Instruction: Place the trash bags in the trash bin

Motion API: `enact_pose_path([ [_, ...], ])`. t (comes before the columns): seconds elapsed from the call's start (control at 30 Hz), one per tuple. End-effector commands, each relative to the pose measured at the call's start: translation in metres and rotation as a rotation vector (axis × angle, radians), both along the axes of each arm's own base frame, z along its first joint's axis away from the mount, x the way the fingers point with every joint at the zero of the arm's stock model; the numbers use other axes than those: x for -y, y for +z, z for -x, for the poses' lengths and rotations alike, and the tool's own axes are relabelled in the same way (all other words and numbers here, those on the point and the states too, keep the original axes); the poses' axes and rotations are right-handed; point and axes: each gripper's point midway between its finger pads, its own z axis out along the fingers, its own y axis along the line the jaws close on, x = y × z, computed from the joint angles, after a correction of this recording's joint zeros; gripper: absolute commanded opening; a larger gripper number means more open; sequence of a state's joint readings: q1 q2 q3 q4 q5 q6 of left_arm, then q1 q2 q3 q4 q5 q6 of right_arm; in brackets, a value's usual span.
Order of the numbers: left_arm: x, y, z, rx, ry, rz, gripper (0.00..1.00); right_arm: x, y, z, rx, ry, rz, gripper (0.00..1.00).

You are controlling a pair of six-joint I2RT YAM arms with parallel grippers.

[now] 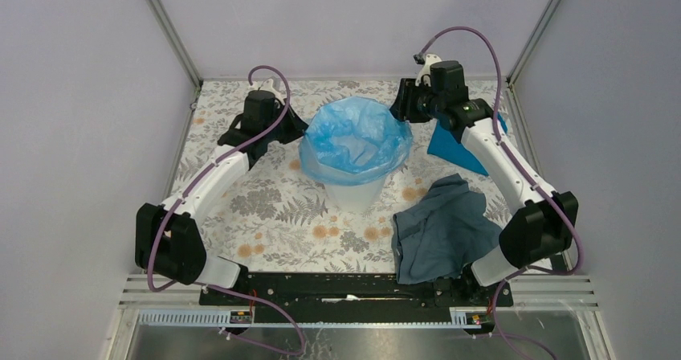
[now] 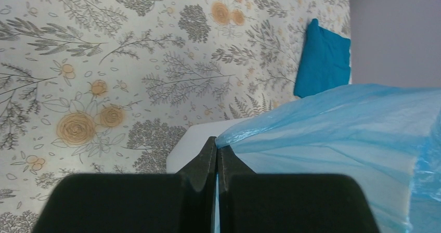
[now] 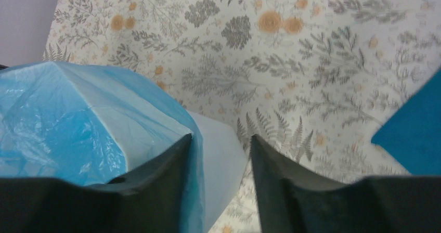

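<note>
The white faceted trash bin [image 1: 354,192] stands mid-table. The light-blue translucent trash bag [image 1: 353,139] lines its mouth, its edge folded down over the rim. My left gripper [image 1: 294,124] is at the bin's left rim, shut on the bag's edge; in the left wrist view [image 2: 217,145] a strip of blue film shows between its jaws, with the bag [image 2: 343,134] to the right. My right gripper [image 1: 404,103] is at the bin's right rim, open; in the right wrist view [image 3: 221,142] its jaws straddle the bag's hanging edge [image 3: 93,118] and the bin's wall [image 3: 221,155].
A dark grey-blue cloth [image 1: 440,227] lies crumpled at the front right by the right arm's base. An opaque teal cloth [image 1: 456,147] lies at the back right under the right arm, also in the left wrist view [image 2: 322,61]. Enclosure walls stand on three sides.
</note>
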State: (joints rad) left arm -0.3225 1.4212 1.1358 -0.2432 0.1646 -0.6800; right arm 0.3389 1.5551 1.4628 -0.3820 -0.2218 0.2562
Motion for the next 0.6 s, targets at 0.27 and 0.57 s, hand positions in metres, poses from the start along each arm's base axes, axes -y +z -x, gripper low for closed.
enact_pose_path([
  [0.27, 0.001, 0.07, 0.017, 0.157, -0.06, 0.094, 0.13, 0.042, 0.099, 0.066, 0.088, -0.125, -0.03, 1.0],
  [0.57, -0.019, 0.072, 0.034, 0.152, -0.03, 0.043, 0.45, 0.046, 0.084, 0.116, 0.108, -0.099, -0.118, 0.7],
])
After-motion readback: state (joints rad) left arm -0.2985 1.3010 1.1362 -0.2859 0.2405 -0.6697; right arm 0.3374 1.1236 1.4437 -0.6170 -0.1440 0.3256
